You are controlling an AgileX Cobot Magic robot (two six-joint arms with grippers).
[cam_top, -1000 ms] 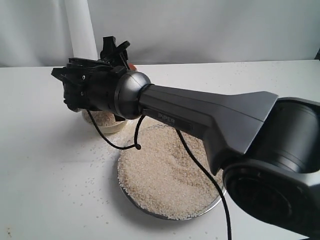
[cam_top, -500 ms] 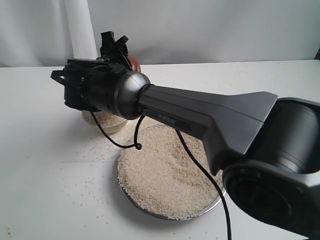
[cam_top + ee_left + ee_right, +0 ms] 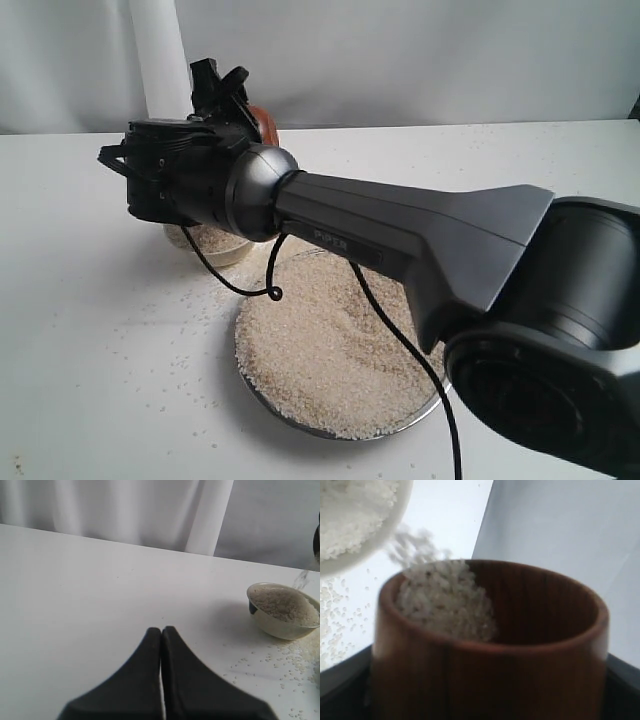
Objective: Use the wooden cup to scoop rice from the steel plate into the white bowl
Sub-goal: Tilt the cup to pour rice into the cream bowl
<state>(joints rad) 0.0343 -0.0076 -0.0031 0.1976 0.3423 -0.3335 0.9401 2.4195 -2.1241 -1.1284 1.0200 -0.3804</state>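
The right end effector pinched the reddish-brown barrel-shaped wooden cup, tilted above the small cream-white bowl so that pale rice grains spilled in. The bowl sat at ten o'clock from the wide shiny steel plate. The left end effector, pressed together and empty, hung clear over the desk.

A white table takes up the whole foreground, matte and plain, and runs back to a straight far edge. Behind it is a pale grey backdrop, smooth and unmarked. At eleven o'clock in the exterior view a white upright rises from the table's back edge; post or rolled cloth, I cannot tell. The left wrist view shows a white curtain in soft vertical folds, with a flatter grey panel at one o'clock.
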